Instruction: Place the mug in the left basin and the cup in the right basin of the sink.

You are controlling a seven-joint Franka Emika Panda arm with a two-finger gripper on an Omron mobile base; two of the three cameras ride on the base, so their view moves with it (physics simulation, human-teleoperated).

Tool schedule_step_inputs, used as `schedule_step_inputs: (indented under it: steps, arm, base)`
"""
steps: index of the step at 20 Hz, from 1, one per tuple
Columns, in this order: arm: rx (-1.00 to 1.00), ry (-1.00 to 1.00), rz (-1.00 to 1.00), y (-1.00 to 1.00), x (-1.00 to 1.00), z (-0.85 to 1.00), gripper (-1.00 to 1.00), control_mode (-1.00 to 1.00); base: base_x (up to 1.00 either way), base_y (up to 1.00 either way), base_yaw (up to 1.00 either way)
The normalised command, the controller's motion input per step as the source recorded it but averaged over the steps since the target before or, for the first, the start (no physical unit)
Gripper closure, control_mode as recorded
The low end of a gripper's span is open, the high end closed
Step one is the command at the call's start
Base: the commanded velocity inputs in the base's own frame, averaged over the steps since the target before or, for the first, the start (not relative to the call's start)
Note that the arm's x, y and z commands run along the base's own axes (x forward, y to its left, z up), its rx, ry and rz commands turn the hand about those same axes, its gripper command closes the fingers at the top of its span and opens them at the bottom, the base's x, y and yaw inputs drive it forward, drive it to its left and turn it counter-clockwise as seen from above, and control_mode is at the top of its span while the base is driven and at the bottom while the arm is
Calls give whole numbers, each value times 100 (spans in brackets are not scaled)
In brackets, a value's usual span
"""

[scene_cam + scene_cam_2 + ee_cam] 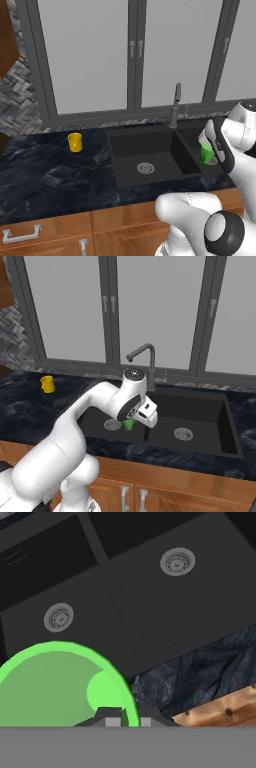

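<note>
The cup (pixel 55 684) clamped at the fingertips looks like smooth, glossy green plastic. Beyond the fingers the sink (pixel 150 607) is matt black with silvery metal drains. Nearer the fingers, the counter (pixel 200 667) is polished dark marble, edged in grained wood.

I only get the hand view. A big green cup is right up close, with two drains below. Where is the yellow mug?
Observer: The mug stands upright on the dark counter, left of the sink and apart from it.
Operator: Is my cup over the sink?
Observer: Yes. The hand holds the cup by the ridge between the two basins. I cannot tell if it touches the bottom.
Operator: Is there a tap?
Observer: Yes, a slim grey faucet stands at the back of the sink, behind the arm.
</note>
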Motion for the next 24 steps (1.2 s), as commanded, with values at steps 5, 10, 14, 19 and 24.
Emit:
schedule_step_inputs:
  steps: [5,10,14,19,24]
  arm:
    - [0,0,0,-48,16,-6,100,-100]
    - [0,0,0,-48,18,-7,100,-100]
    - [0,0,0,-46,20,-9,100,-100]
    - [0,0,0,-35,27,-13,100,-100]
    - [0,0,-1,-26,30,-16,100,-100]
  base:
    - [0,0,0]
    - [0,0,0]
    - [0,0,0]
    - [0,0,0]
    - [0,0,0]
